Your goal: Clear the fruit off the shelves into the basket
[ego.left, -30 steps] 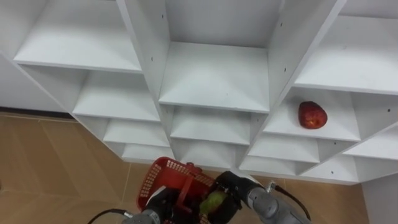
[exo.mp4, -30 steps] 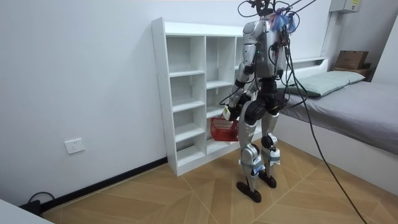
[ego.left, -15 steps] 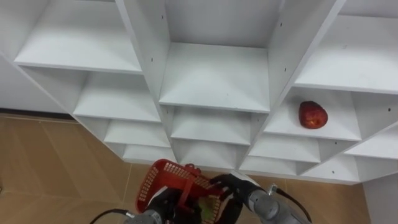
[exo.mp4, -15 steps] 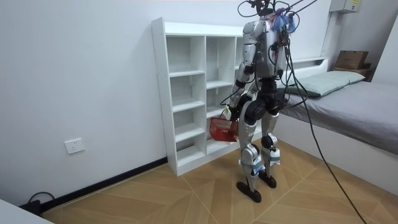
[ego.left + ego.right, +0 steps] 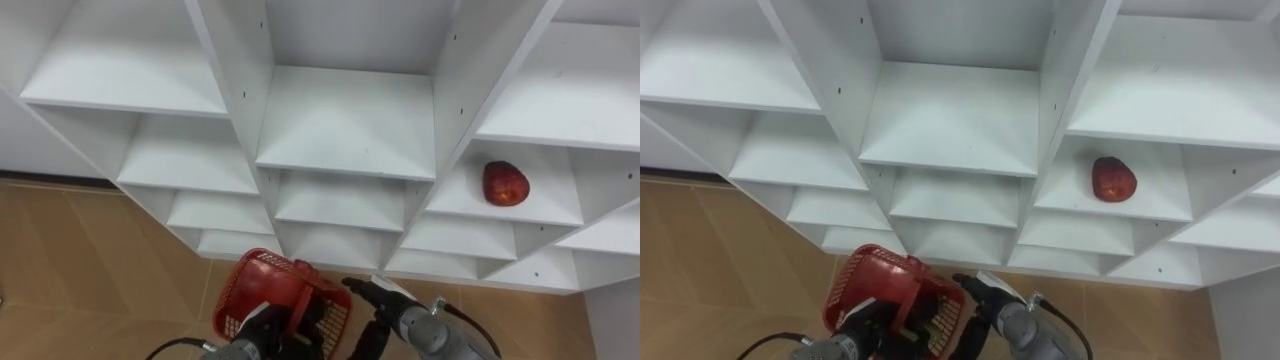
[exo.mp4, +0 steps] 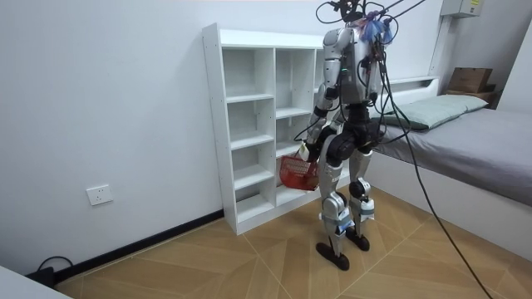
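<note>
Closet (image 5: 345, 120): a white unit of open shelf compartments, taking up the upper two thirds of the eye views. In the room view it is standing against the wall at frame centre.

Red apple (image 5: 505, 184): the fruit is lying on a shelf board in the right-hand column, at the middle right of the frame. It is sitting alone there, well apart from both hands.

Red basket (image 5: 262, 285): a lattice-walled plastic basket is hanging at the bottom centre of the frame, below the lowest shelves and over the floor. What is lying inside it cannot be made out.

Left hand (image 5: 262, 325): it is showing at the bottom edge, left of centre, with its fingers curled tight round the handle (image 5: 299, 318) of the red basket.

Right hand (image 5: 385, 298): it is reaching in from the lower right with fingers straight and slightly spread, carrying nothing. The fingertips are pointing at the basket's right rim, just beside it; whether they are touching it cannot be told.

Wooden floor (image 5: 80, 260): herringbone boards are showing at the lower left.

Robot's stance: in the room view it is standing upright on both feet, facing the closet, the basket at thigh height.

Bed (image 6: 474, 137): it is standing at the right of the room view.
</note>
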